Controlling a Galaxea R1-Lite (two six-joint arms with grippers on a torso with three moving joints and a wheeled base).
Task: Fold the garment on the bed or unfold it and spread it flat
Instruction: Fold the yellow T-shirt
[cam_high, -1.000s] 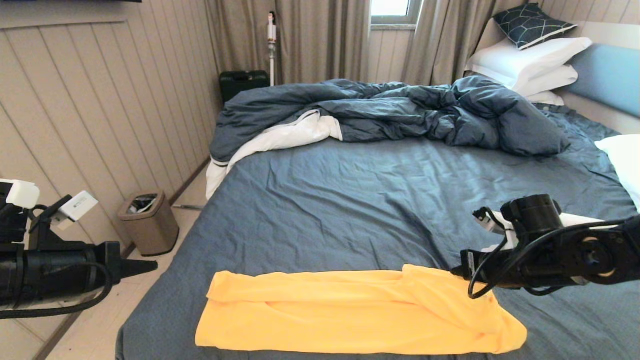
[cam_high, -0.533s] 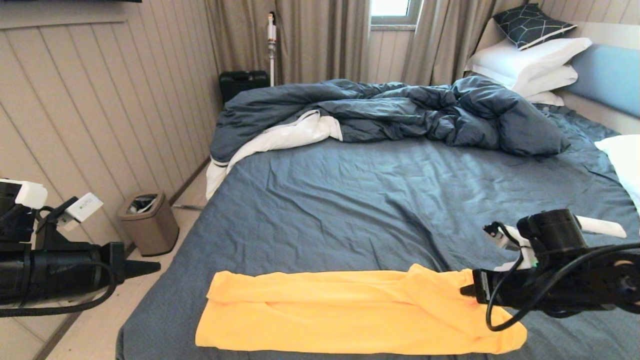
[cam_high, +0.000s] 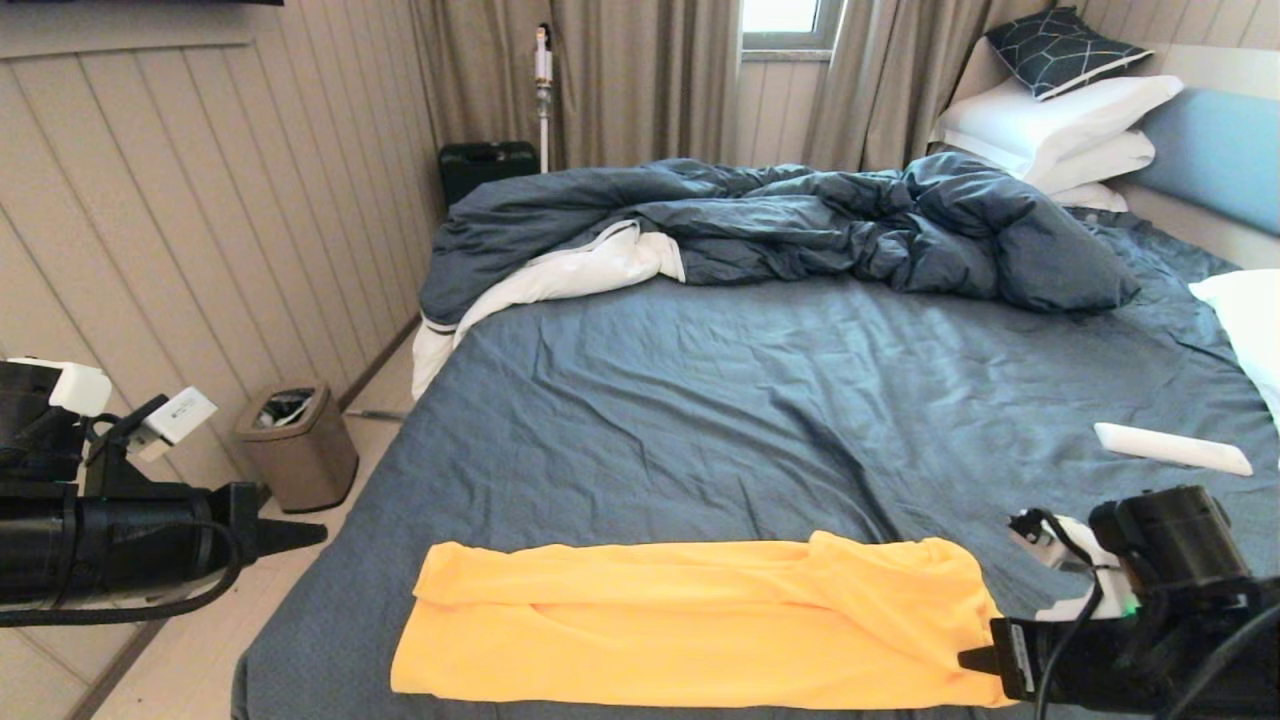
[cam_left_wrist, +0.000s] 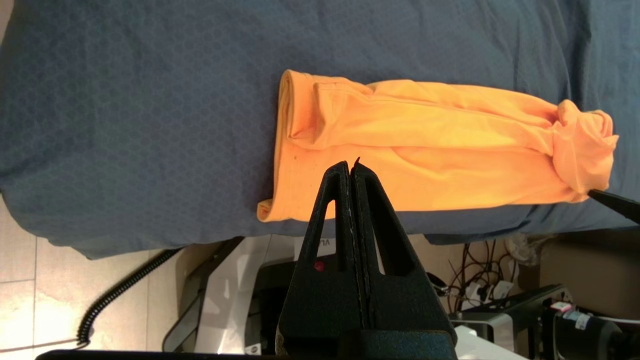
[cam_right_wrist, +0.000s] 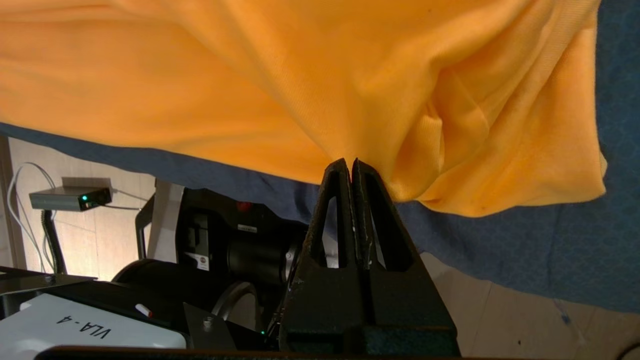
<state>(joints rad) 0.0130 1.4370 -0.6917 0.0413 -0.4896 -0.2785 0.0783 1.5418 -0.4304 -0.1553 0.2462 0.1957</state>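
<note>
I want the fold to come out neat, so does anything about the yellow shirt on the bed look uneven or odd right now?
Yes. The garment lies as a long folded strip near the bed's front edge, but its right end is bunched and puckered where the shut right pincer meets it. Whether cloth is pinched there cannot be told. The left end lies flat.

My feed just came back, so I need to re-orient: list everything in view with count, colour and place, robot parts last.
T-shirt: 1, bright yellow, folded into a long band along the bed's near edge.
Bed: 1, dark blue-grey sheet, fills the middle.
Duvet: 1, dark blue with white lining, rumpled at the far side.
Pillows: white stack plus one dark patterned, at the headboard, right.
Remote-like bar: 1, white, on the sheet, right.
Bin: 1, tan, on the floor, left.
Case: 1, dark green, far corner.
Left gripper: shut, off the bed's left side.
Right gripper: shut, tips at the T-shirt's right end.
</note>
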